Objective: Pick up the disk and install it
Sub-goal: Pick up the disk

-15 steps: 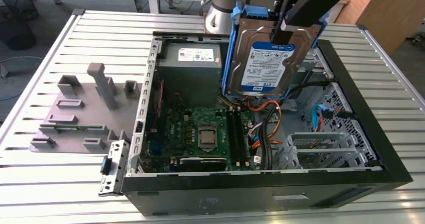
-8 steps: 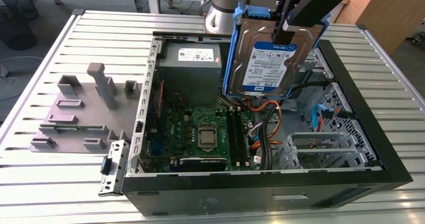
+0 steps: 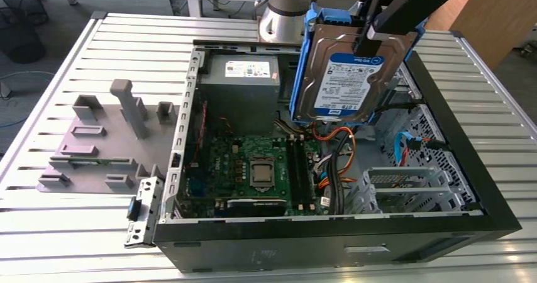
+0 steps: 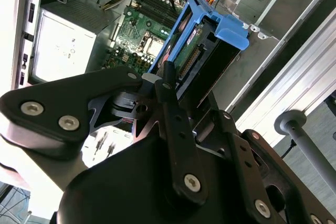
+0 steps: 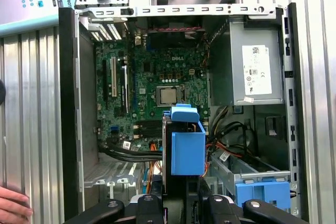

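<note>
The disk (image 3: 346, 82), a silver hard drive with a blue-and-white label and blue side rails, hangs on edge above the open computer case (image 3: 336, 233). My gripper (image 3: 368, 44) is shut on its upper end, one black finger (image 3: 394, 12) lying across the label side. In the second wrist view the disk (image 4: 210, 35) points down toward the case interior, with the gripper (image 4: 170, 85) clamped on it. In the first wrist view the disk (image 5: 186, 148) shows end-on over the motherboard (image 5: 157, 87), held by the gripper (image 5: 184, 203).
Inside the case are the grey power-supply box (image 3: 239, 69), orange and black cables (image 3: 340, 144) and a metal drive cage (image 3: 411, 182). A grey plastic fixture (image 3: 100, 138) stands on the slatted table at the exterior view's left. A person's hand (image 5: 10, 205) rests beside the case.
</note>
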`<state>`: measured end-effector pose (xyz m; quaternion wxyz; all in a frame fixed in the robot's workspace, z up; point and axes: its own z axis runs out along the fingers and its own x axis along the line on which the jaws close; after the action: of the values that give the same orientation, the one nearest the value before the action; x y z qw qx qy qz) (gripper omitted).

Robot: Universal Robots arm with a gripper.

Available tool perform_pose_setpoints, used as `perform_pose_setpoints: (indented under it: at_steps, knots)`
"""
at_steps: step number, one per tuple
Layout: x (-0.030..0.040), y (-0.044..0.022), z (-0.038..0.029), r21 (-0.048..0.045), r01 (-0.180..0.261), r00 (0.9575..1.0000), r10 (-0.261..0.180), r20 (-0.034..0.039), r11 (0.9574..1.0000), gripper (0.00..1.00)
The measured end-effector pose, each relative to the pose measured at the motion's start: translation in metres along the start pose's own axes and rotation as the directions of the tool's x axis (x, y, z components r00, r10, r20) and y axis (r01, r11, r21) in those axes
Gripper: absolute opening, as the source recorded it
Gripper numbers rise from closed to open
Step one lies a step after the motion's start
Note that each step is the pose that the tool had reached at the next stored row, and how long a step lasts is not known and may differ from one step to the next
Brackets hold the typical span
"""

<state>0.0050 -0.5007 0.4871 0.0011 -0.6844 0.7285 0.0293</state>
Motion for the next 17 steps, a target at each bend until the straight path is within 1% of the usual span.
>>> perform_pose_setpoints:
  at_steps: [17]
  knots:
    - [-0.0002, -0.0029, -0.0001, 0.0, 0.0, 1.0, 0.0, -0.0001, 1.0, 0.35]
